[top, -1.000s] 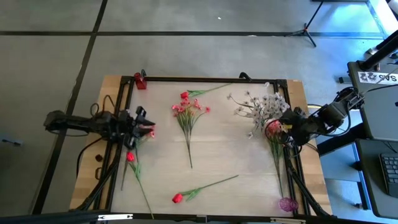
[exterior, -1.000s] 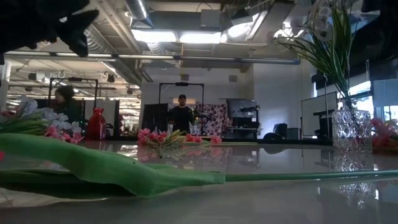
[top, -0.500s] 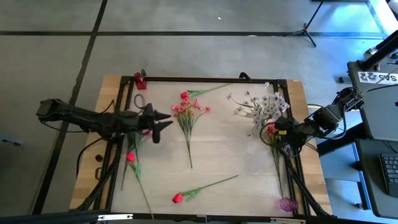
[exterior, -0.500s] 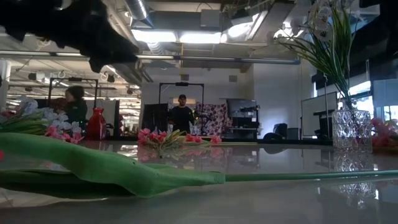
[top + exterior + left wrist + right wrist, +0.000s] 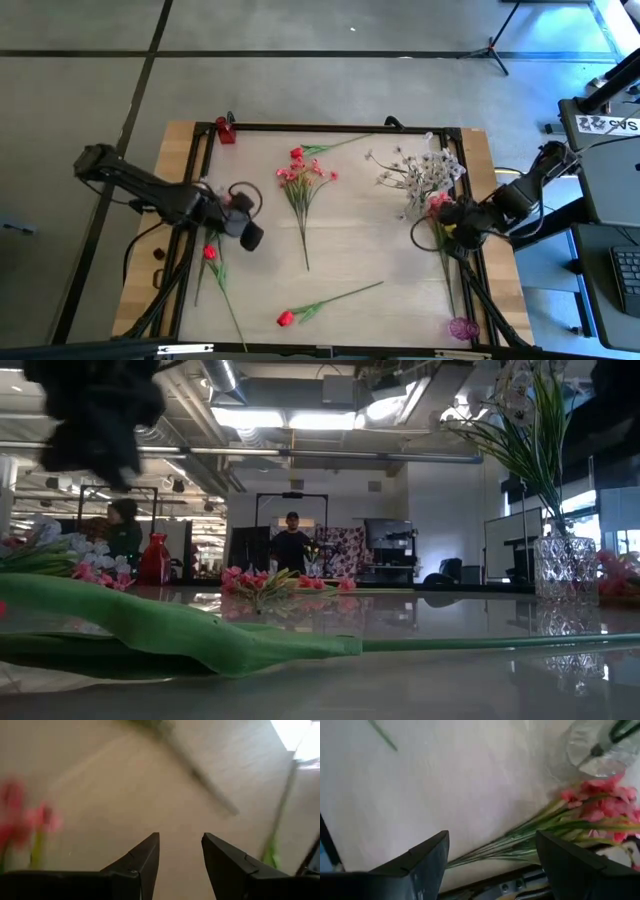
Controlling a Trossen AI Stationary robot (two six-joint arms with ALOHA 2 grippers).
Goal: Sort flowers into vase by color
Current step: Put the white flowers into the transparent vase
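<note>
Several flowers lie flat on the table. A pink spray (image 5: 300, 185) sits mid-table, with a red bud (image 5: 297, 153) just beyond it. Another red bud (image 5: 286, 318) is near the near edge, and a third (image 5: 209, 252) lies at the left. The white spray (image 5: 420, 170) stands in a clear glass vase (image 5: 565, 565). A second pink spray (image 5: 437, 205) (image 5: 600, 807) lies beside that vase. My left gripper (image 5: 252, 238) (image 5: 180, 836) hovers open above bare table, right of the left red bud. My right gripper (image 5: 438, 218) (image 5: 492, 835) is open over the table beside the second pink spray.
A small red vase (image 5: 225, 130) stands in the far left corner. A pinkish glass piece (image 5: 462, 327) sits at the near right corner. A black frame (image 5: 330, 127) rims the table. Blurred pink blossoms (image 5: 30, 820) show near my left gripper. People stand in the room behind.
My left gripper has swung from the table's left edge toward the middle, then back toward the near edge, and has tipped downward. My right gripper has drifted slightly toward the near edge, beside the pink spray. No flower has visibly moved.
</note>
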